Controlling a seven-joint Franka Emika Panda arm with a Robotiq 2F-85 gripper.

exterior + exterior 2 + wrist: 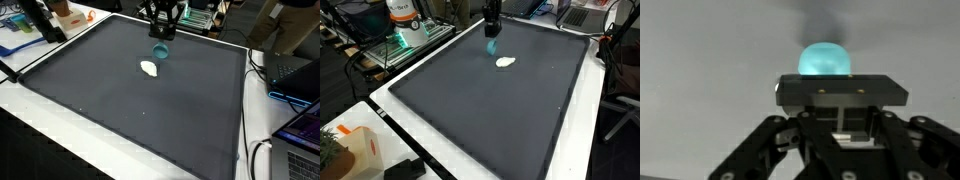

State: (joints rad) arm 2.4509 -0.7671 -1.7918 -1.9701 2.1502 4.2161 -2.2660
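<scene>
Gripper (160, 42): clamped on teal object (160, 52), held above black mat (120, 110) near its edge; white piece (150, 68) laid nearby.

Exterior views high, oblique, sharing dark mat (140, 110), wrist view close

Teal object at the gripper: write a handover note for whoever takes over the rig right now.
Gripper: shut, apparently on the teal object, which sits right at its fingertips near the far edge of the dark mat. The wrist view shows its rounded teal top just beyond the gripper body.
White piece: lies flat on the mat close beside the teal object, apart from the gripper.
Done: teal object gripped.
Left: it is not released. It is lifted off the mat. White piece untouched.
</scene>
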